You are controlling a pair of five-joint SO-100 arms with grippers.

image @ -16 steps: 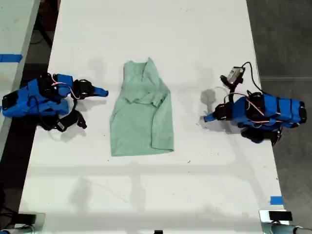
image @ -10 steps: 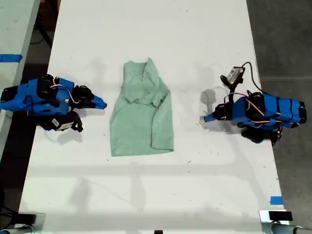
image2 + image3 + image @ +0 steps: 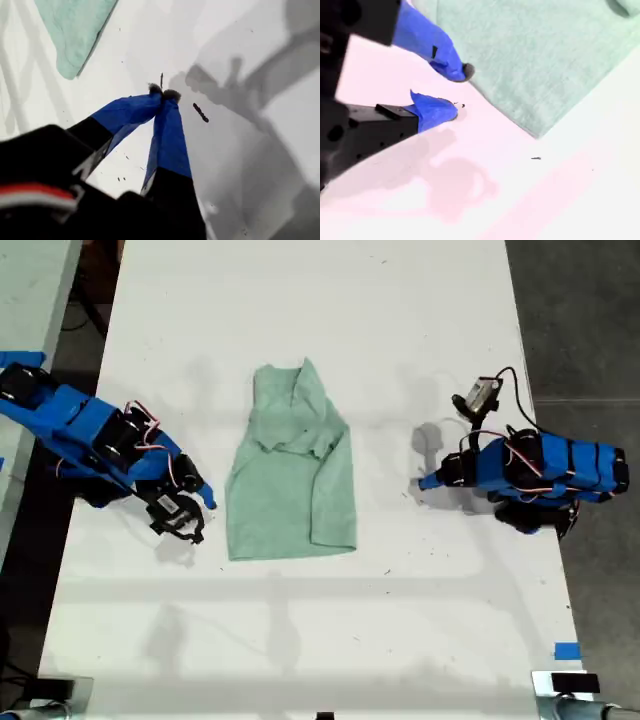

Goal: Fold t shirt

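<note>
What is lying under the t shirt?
Only the white table shows around the t shirt. The cloth covers whatever lies beneath, and its folded layers hide each other.

T shirt point(image 3: 291, 472) pale mint green, plain. Tabletop point(image 3: 400, 320) white. Both arms blue with black parts. Blue tape point(image 3: 566, 651) at tabletop edge. Floor point(image 3: 580, 310) dark grey.

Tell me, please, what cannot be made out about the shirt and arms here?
- Pale mint-green wrinkled cloth t shirt: lower layers, hidden by its own folds in the exterior view.
- My second end effector: its wrist view's edges cut off most of the shirt.
- My first end effector: its black body is blurred in its wrist view.
</note>
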